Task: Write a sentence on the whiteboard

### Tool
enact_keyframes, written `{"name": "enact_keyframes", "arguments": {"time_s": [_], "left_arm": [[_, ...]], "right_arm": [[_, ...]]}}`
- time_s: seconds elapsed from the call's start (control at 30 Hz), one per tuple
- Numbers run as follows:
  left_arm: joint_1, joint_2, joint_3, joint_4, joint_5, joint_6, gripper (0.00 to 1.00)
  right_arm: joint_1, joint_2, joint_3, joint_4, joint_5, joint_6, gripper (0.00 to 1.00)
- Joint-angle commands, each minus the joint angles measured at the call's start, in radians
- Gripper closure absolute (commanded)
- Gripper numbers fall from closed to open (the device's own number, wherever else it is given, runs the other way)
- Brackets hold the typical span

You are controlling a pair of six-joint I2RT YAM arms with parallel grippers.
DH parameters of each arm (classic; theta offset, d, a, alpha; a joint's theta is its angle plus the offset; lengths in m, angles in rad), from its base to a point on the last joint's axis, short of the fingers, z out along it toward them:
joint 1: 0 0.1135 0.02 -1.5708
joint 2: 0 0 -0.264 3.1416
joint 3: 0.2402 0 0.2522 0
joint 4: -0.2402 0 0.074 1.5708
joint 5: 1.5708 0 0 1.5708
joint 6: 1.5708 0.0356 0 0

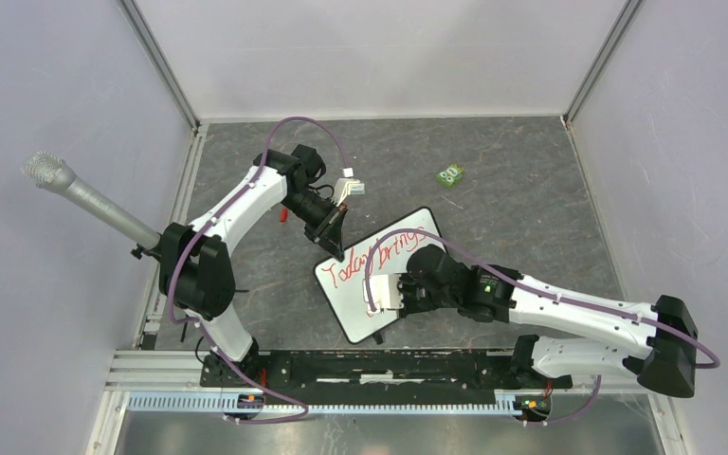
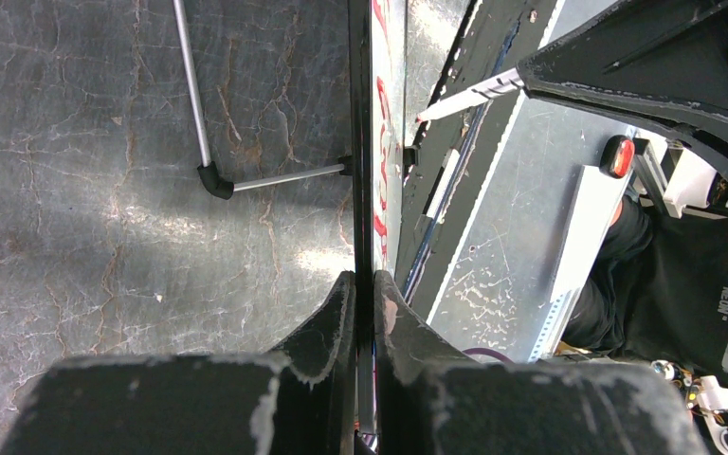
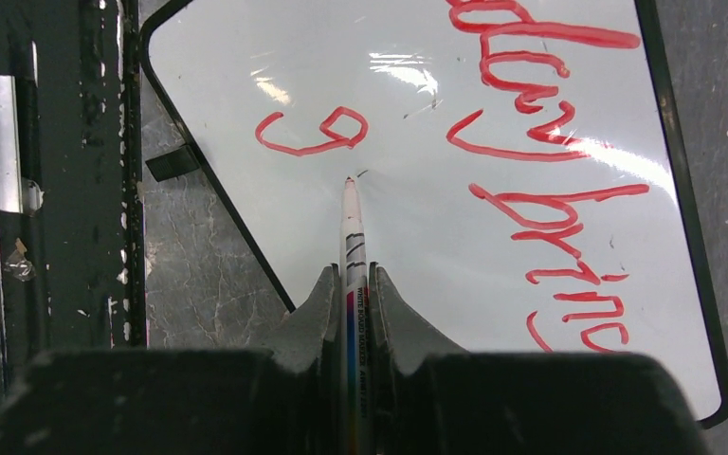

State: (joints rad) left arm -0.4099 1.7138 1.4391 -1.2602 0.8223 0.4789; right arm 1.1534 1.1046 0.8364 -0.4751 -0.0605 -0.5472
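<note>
Slippage: left claw (image 2: 364, 289) pinches whiteboard (image 3: 436, 256) rim, right claw (image 3: 352, 280) clamps marker (image 3: 352, 227) over it; hard strokes could skew the sentence (image 3: 550, 35)

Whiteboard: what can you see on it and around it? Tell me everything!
The whiteboard is white and shiny, with rounded corners and a thin dark rim. It sits slantwise on the grey table. Its red writing reads "Today brings", with a "g" nearby. The left gripper pinches its edge; the right gripper holds a pen, tip at the board.
</note>
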Motion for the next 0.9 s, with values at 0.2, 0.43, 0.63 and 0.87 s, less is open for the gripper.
{"name": "enact_keyframes", "arguments": {"time_s": [0.2,0.43,0.63,0.87], "left_arm": [[-0.006,-0.025,-0.009,0.026,-0.002,-0.006,0.98],[-0.006,-0.024,-0.008,0.026,0.000,-0.004,0.98],[-0.006,-0.027,-0.012,0.027,0.001,-0.003,0.98],[-0.005,-0.026,-0.012,0.026,0.004,-0.003,0.98]], "right_arm": [[-0.011,0.018,-0.002,0.028,0.078,0.025,1.00],[-0.011,0.044,0.023,0.051,0.101,0.044,1.00],[-0.012,0.061,0.045,0.065,0.104,0.057,1.00],[-0.011,0.078,0.058,0.056,0.067,0.059,1.00]]}}
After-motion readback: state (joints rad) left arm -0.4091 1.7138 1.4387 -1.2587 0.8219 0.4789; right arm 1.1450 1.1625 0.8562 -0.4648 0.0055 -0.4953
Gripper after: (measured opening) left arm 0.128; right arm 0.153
